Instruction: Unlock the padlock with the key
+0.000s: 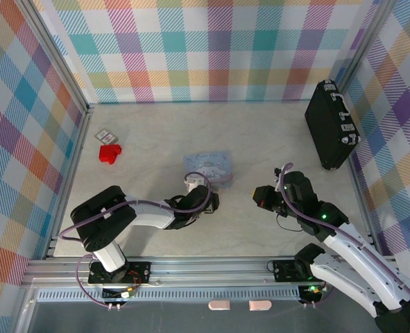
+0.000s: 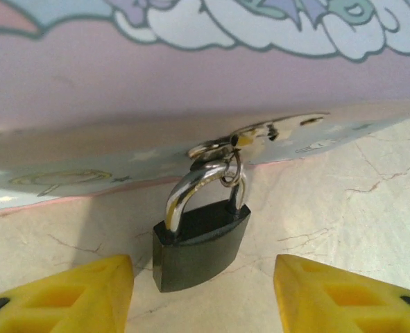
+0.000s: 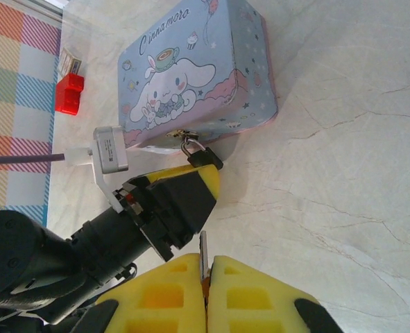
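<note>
Left gripper (image 2: 203,274) is standing open, yellow fingers apart. The small dark blocky padlock with a thin silvery shackle (image 2: 201,239) is resting on the table just ahead of and between the fingers, touching neither. It is hooked through the hasp of the pale blue cartoon-printed tin (image 2: 191,76) beyond.

Right gripper (image 3: 208,267) is pinching shut on a thin silvery key (image 3: 203,246), with the lock ahead of its tips.

Step in hand, likely: steadying the lock before insertion. The next move is calling for the left fingers to close on the lock body while the right lines up the blade.
</note>
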Controlling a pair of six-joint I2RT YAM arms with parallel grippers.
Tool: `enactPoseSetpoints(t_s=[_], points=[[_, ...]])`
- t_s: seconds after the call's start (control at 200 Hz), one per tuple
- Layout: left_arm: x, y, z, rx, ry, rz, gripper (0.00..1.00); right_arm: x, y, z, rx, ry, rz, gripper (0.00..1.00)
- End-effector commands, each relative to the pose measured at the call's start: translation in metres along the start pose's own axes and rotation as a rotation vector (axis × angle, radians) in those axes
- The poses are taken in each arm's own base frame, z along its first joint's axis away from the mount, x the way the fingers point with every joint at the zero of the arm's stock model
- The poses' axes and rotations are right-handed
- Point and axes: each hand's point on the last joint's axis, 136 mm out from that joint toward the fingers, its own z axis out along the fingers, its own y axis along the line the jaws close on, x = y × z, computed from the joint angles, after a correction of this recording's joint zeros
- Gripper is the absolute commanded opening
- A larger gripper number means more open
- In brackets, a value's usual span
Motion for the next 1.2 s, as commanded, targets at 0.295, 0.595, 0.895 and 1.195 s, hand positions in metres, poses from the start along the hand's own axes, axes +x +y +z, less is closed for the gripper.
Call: enactPoseSetpoints(t_s=[0.295,0.595,0.895,1.195], points=[[-0.021,-0.003,-0.011,0.165,-0.069,0.070,0.66,-0.002,0.003,-0.005,-0.039,-0.028,0.049,0.00],[-0.023,0.002,-0.003,0.178,-0.055,0.057,0.65,0.005,0.002,0.002,-0.064,-0.007,0.076,0.00],[-0.023,-0.004,0.016,0.162,-0.020,0.072,0.58,0.012,-0.005,0.008,-0.057,0.011,0.090,0.00],[-0.024,-0.004,0.022,0.153,-0.002,0.056,0.42,0.020,-0.014,0.015,-0.046,0.033,0.110,0.00]])
